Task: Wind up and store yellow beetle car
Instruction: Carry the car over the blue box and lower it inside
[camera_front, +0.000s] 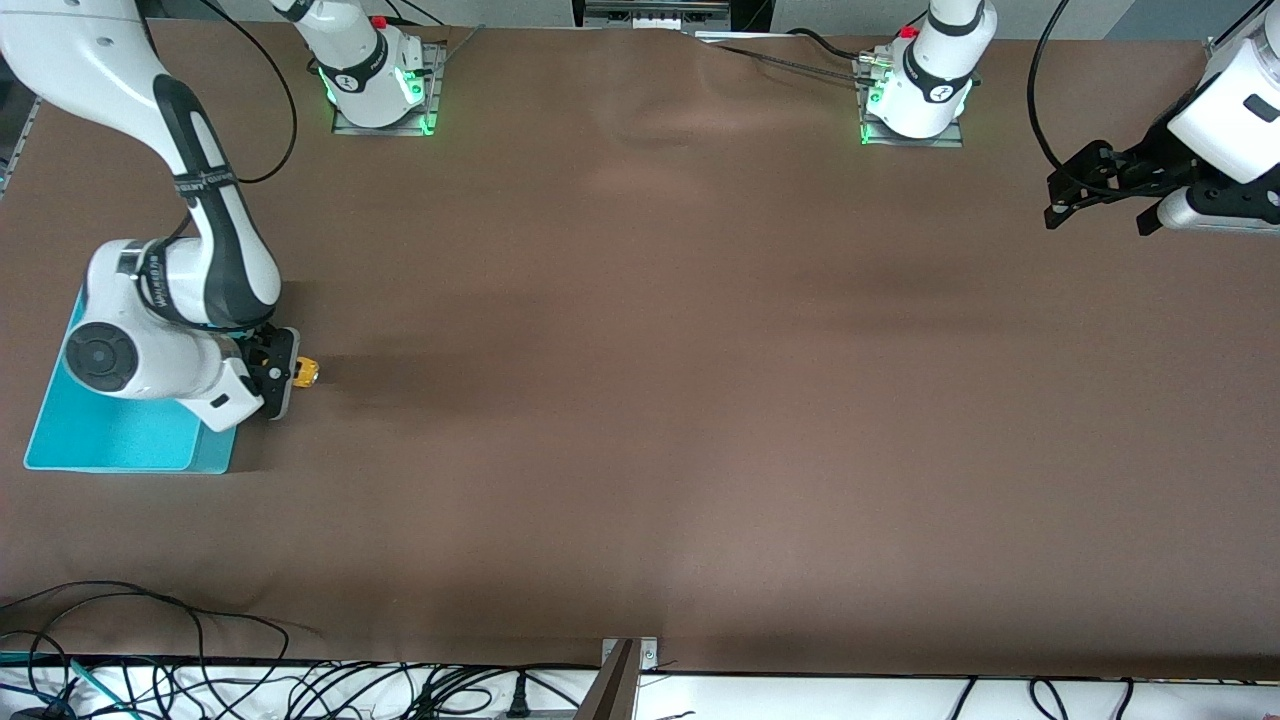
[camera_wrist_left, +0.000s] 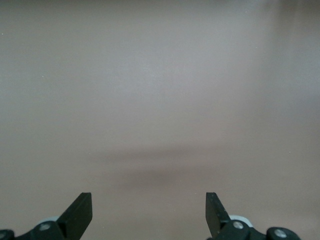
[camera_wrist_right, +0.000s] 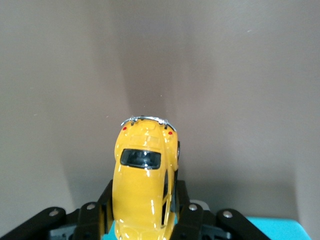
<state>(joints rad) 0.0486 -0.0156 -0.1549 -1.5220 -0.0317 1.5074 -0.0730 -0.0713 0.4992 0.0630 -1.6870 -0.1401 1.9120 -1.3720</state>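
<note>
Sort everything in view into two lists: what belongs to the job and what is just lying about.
Job: yellow beetle car, clamped in the right gripper; turquoise bin beside it.
Lying about: cables along the table's near edge; left gripper, waiting open.

Even overhead light is falling on the matte brown table cloth (camera_front: 640, 400); soft shadows are streaking it, and the glossy yellow beetle car (camera_wrist_right: 144, 187) is glinting.

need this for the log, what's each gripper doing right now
Left gripper: open, empty, waiting at the left arm's end of the table.
Right gripper: shut on the yellow beetle car, beside the turquoise bin.
</note>
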